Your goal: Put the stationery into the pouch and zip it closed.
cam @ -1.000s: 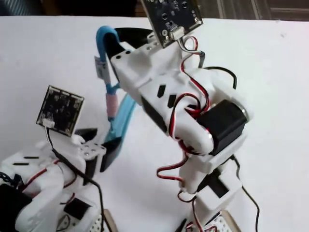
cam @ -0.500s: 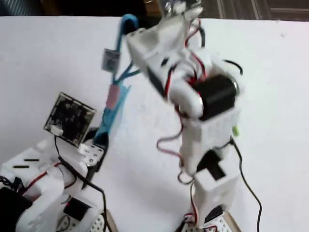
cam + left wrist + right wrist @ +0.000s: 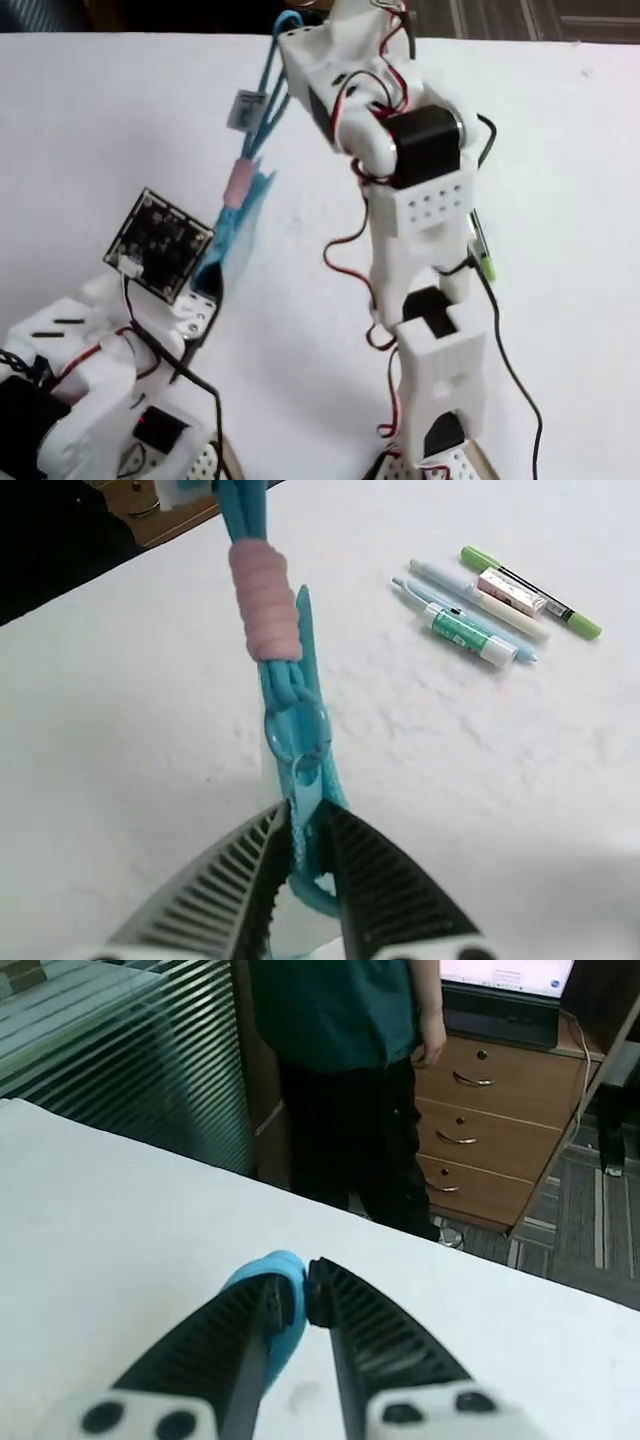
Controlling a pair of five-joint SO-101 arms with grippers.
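Fingers of the left gripper (image 3: 305, 825) are clamped on the lower end of the blue pouch (image 3: 238, 230), which is held stretched at a slant above the table (image 3: 100, 120). Its upper end is pinched by the closed right gripper (image 3: 300, 1295). The stationery (image 3: 490, 605) is seen lying on the table, apart from the pouch.

The pouch (image 3: 318, 770) is seen in light blue, with a ribbed pink charm (image 3: 262, 600) on its zip. The tabletop (image 3: 480, 770) is plain white. Beside one another lie a marker (image 3: 585, 625) in green and black, a pale blue pen (image 3: 440, 580), a pink-and-white eraser (image 3: 510, 592) and a white tube (image 3: 462, 630) with a green label. Dark grey ridges mark the left gripper (image 3: 305, 815) and right gripper (image 3: 300, 1285). The white arms (image 3: 430, 260) are trailed with red and black wires.
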